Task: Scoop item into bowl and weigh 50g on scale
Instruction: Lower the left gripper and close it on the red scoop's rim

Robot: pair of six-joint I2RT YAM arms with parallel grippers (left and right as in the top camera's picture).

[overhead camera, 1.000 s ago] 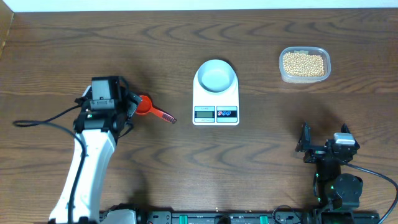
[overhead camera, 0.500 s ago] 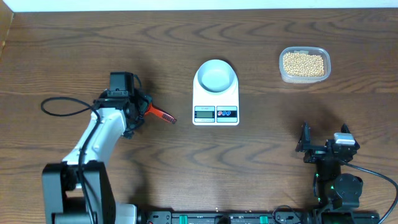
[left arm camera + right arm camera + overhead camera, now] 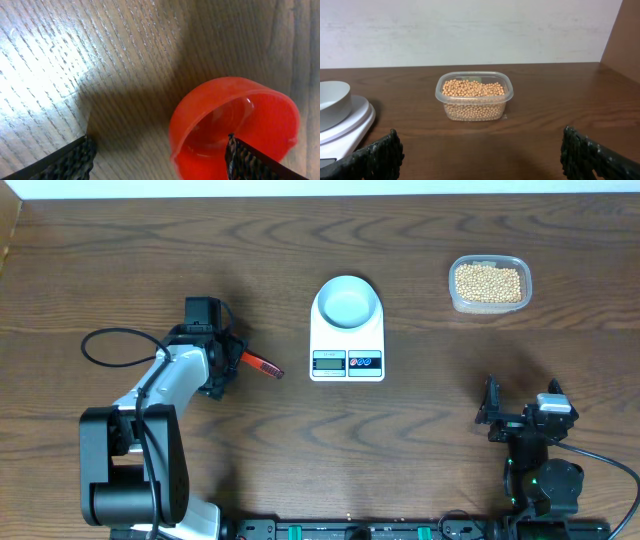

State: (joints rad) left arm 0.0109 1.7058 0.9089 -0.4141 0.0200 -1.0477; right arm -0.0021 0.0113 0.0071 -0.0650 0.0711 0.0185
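Note:
The red scoop [image 3: 262,364] lies left of the scale; only its handle shows overhead, its cup under my left gripper [image 3: 222,360]. In the left wrist view my left gripper [image 3: 160,160] is open, one finger inside the scoop's cup [image 3: 235,120], the other on the table to its left. The pale bowl [image 3: 347,302] stands empty on the white scale [image 3: 347,360]. The beans [image 3: 488,282] fill a clear tub at the far right. My right gripper [image 3: 522,418] is open and empty near the front edge, facing the beans [image 3: 472,89], with the bowl [image 3: 332,102] and scale [image 3: 350,130] at left.
The clear plastic tub [image 3: 472,112] stands on the dark wooden table near the back wall. A black cable [image 3: 105,340] loops left of the left arm. My right gripper [image 3: 485,155] has bare table between its fingers.
My left arm has moved right, and its gripper has come down over the scoop's cup, now hidden overhead. The right arm has not moved.

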